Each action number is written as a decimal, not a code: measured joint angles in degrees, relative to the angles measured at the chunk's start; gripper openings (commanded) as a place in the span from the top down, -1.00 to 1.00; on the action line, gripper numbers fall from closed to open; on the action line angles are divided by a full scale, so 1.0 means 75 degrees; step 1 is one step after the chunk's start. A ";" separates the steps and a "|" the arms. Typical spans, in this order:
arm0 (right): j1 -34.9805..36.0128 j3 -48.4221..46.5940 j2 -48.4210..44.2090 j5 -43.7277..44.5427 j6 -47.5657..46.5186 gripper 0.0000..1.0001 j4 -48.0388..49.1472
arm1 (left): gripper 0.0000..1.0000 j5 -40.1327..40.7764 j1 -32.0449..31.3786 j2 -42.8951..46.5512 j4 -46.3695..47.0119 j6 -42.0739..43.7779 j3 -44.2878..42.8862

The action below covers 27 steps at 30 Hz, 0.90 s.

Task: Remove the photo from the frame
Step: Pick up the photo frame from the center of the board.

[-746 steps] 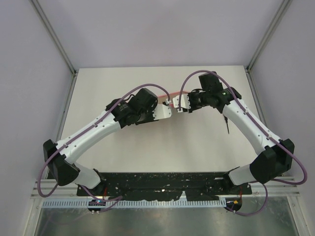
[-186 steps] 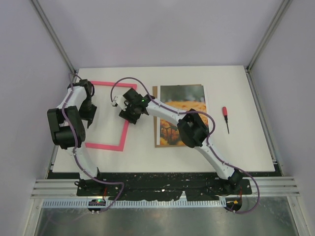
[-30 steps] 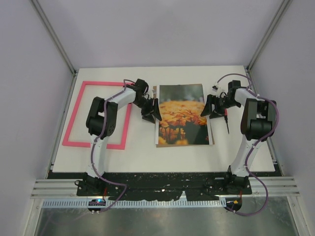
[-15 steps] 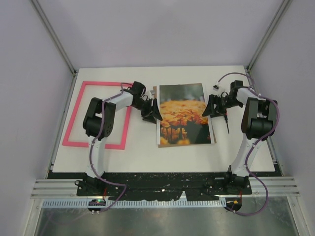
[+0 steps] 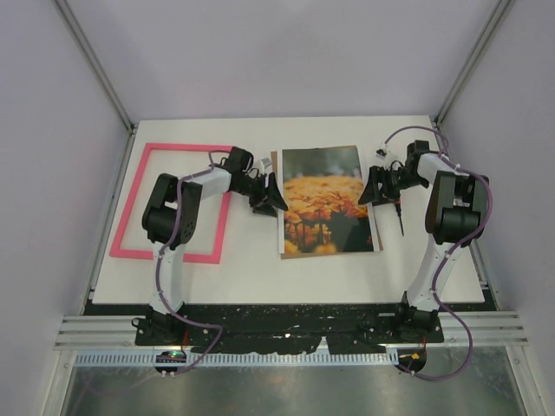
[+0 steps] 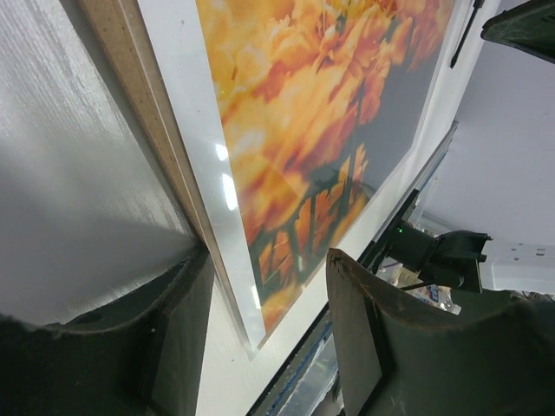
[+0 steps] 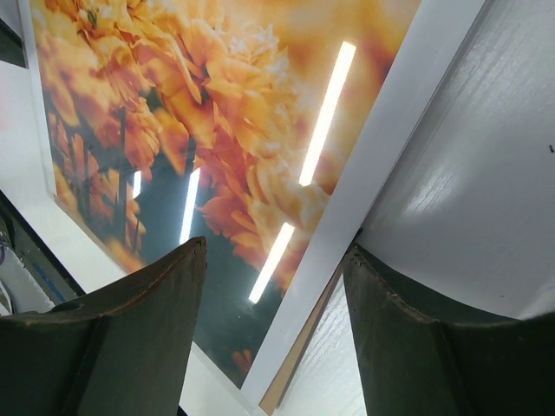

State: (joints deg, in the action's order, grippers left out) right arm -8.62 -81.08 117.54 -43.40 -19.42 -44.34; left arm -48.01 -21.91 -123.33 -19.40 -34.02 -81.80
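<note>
Top external view: the photo [image 5: 328,198] is lying face up in the middle of the table [image 5: 260,277], with its long axis running away from my bases and skewed slightly. The frame [image 5: 165,256] is lying flat well to its left with nothing inside it, so by the look of it the photo is already out.

I am working both long edges at once. My left gripper [image 5: 270,198] is sitting at the photo's left edge, about midway along it. My right gripper [image 5: 368,185] is sitting opposite at the right edge. Each arm is about equally close to its own side.

Left wrist view: my jaws are standing apart, straddling the edge. The brown backing board [image 6: 143,130] is showing as a strip just beside the print's white border. Right wrist view: the jaws there are spread wide too, with the border running between them and nothing clamped.

Judgement: any lift is hinging on getting a finger under the print, not under the board. I cannot tell whether the print is lying loose on it.
</note>
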 measured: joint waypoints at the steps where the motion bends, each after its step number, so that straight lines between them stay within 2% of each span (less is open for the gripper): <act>1: 0.0000 -0.0006 0.0000 0.0038 0.0003 -0.36 0.0003 | -0.14 -0.0006 0.0000 0.0009 0.0108 -0.0044 0.0020; 11: 0.0000 -0.0090 0.0038 0.0166 0.0000 -0.36 -0.0009 | -0.19 -0.0085 0.0026 0.0239 0.0833 -0.0274 0.0224; 22: 0.0000 -0.0166 0.0038 0.0440 -0.0006 -0.36 -0.0012 | -0.26 -0.1035 0.0108 0.0976 0.2256 -0.0822 0.0388; 27: 0.0353 -0.0082 0.0233 -0.0507 0.0038 -0.36 -0.0262 | -0.27 -0.1606 -0.0350 0.1023 0.3226 -0.1072 0.0373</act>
State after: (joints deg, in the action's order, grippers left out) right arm -5.98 -81.69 119.28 -47.20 -19.14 -46.30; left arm -60.05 -24.53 -115.66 4.80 -42.06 -79.00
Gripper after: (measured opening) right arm 0.681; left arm 0.635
